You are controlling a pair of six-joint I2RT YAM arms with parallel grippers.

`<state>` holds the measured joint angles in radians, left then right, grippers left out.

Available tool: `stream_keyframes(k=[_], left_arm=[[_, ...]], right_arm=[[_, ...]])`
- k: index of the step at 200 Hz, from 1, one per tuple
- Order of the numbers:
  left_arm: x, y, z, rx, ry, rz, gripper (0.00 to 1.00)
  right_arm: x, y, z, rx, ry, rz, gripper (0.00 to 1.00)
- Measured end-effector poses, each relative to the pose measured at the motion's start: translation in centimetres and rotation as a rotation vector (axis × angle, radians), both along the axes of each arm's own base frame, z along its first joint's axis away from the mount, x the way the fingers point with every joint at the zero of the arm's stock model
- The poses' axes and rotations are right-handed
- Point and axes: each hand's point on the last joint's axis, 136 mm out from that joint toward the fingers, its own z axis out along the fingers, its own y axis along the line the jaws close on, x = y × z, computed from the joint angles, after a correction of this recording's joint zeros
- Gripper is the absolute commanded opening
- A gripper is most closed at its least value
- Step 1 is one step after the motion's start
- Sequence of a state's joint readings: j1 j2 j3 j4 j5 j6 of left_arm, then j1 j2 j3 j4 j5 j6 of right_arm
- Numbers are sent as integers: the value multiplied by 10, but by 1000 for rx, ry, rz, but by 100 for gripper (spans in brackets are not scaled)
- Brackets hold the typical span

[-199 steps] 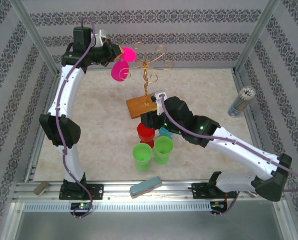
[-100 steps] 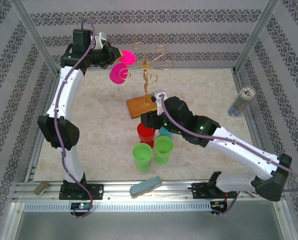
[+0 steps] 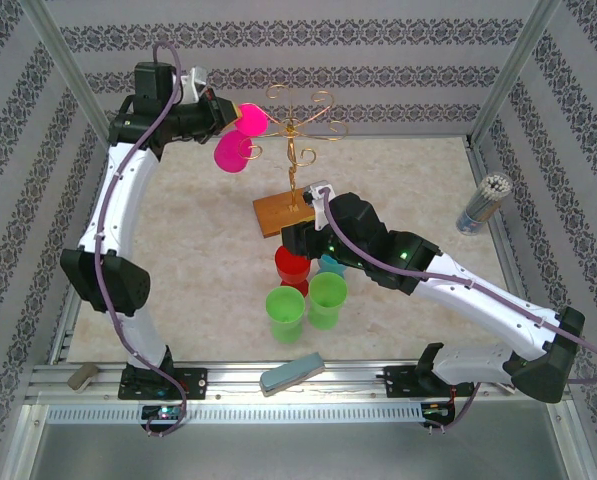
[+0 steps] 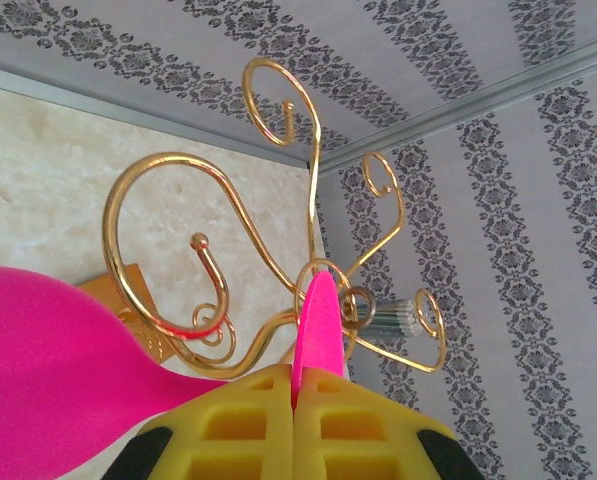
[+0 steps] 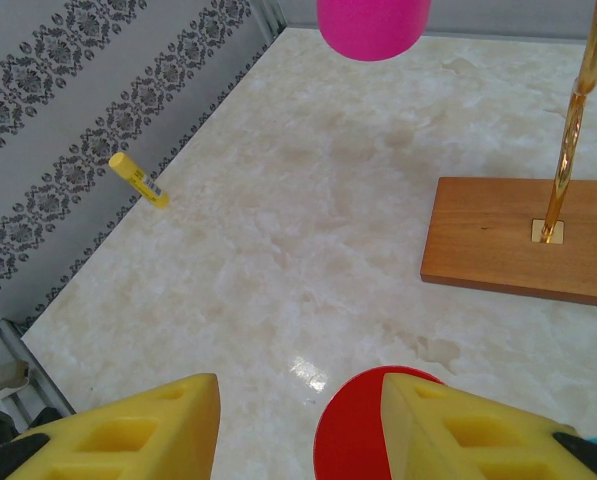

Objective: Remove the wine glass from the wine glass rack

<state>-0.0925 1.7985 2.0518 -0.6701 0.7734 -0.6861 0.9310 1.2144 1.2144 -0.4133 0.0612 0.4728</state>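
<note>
My left gripper (image 3: 230,110) is shut on the flat foot of the pink wine glass (image 3: 250,120), high at the back left; its bowl (image 3: 230,153) hangs below. In the left wrist view the foot (image 4: 316,315) is pinched edge-on between the yellow fingers (image 4: 240,420), with the bowl (image 4: 48,350) at lower left. The gold wine glass rack (image 3: 296,125) stands just right of the glass on its wooden base (image 3: 278,212); its scrolls (image 4: 168,250) curl close behind the foot. My right gripper (image 3: 296,240) is open, high over a red cup (image 5: 368,440), near the rack's base (image 5: 523,235).
Two green cups (image 3: 285,310) (image 3: 328,298), a red cup (image 3: 292,267) and a teal cup (image 3: 330,265) cluster in front of the rack. A jar of sticks (image 3: 483,203) stands at the right. A yellow tube (image 5: 138,180) lies by the left wall.
My left arm has drawn back to the left, carrying the pink glass a little leftward away from the rack's post. The right arm has not moved.
</note>
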Motion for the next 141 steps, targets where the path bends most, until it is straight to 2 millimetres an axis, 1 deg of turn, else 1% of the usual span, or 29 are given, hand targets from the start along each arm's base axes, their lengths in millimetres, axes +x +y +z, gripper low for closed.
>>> stream_keyframes(k=[30, 51, 103, 141], left_arm=[[-15, 3, -1, 2, 1, 3, 0], [-21, 10, -4, 1, 5, 17, 0], [-31, 45, -12, 1, 18, 92, 0], [-49, 75, -17, -10, 14, 154, 0]], right_arm=[[0, 0, 0, 2, 1, 3, 47], [0, 0, 0, 1, 2, 3, 47], [-1, 2, 0, 8, 4, 9, 47], [-1, 2, 1, 10, 3, 9, 47]])
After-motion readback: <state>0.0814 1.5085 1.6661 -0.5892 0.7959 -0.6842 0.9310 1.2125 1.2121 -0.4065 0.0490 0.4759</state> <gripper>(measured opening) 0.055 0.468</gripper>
